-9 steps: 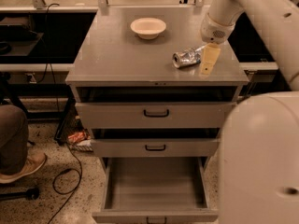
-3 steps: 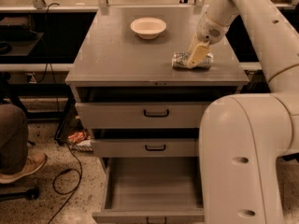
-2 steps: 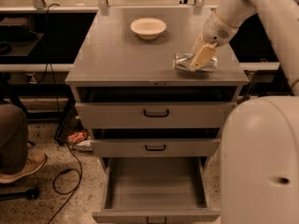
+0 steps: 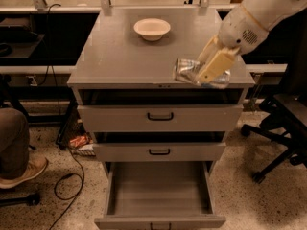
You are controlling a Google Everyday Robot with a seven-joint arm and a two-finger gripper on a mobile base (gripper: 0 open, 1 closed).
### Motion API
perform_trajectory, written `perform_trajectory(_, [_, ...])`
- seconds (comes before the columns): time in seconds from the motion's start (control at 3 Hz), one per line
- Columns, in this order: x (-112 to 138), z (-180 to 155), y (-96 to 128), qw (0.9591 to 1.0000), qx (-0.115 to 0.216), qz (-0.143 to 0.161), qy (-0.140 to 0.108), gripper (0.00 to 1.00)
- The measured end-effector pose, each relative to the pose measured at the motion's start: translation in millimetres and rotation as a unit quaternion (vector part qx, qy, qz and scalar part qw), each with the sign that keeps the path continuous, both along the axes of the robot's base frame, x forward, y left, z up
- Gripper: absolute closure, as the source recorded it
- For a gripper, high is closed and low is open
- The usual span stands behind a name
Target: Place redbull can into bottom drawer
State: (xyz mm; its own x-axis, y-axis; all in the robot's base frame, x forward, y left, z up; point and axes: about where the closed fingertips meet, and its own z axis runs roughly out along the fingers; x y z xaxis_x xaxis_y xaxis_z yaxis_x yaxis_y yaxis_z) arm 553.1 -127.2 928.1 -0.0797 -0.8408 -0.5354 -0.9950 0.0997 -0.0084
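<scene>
Surface: gray cabinet top. On it, rear centre: cream bowl. Below, pulled open: bottom drawer, under two shallower drawers. Above the top's front right edge, held sideways: redbull can. Clamped across it: gripper.

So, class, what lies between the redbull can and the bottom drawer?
Camera view: the upper drawer and middle drawer. The gripper holds the redbull can above them.
</scene>
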Motion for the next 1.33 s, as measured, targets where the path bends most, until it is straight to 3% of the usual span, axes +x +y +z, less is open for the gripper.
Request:
perform_trajectory(0.33, [2.5, -16.8, 3.0, 0.9999, -0.006, 0.002, 0.012, 1.0])
perform_trajectory(0.67, [2.4, -20.3, 6.2, 1.0, 0.0, -0.006, 0.006, 1.0])
perform_trajectory(1.0, [-16.1, -52.2, 17.2, 0.9995, 0.01, -0.008, 0.028, 1.0])
perform_trajectory(1.33, [-46.8, -107.7, 46.1, 0.9971, 0.048, -0.036, 0.047, 1.0])
